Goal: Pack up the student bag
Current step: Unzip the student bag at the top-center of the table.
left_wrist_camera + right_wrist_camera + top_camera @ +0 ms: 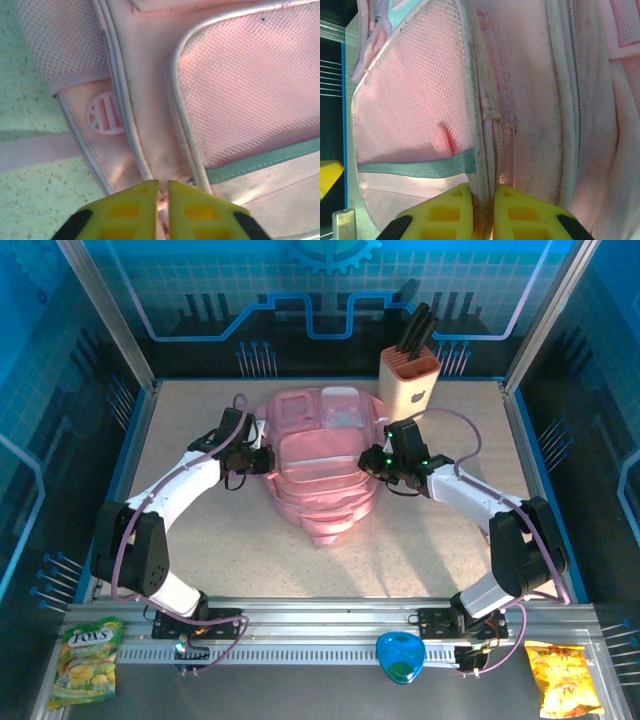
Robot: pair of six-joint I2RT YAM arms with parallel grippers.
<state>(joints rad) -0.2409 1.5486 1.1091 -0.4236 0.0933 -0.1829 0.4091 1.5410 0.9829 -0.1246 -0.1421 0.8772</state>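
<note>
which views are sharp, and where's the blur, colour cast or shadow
Top external: sharp, evenly lit, soft shadows on the table. Left wrist: student bag mesh crisp, left gripper blurred, table tinted green. Right wrist: the bag's mesh glows red, right gripper soft-edged.

Bag [320, 475] lies flat at the centre of the table [250, 550]. Left gripper [262, 460] contacts its left edge; right gripper [375, 462] contacts its right edge. Knife block [410, 382] stands behind the bag, to the right. Green packet [88, 660], blue object [400, 657] and orange packet [563, 678] lie along the near rail.
</note>
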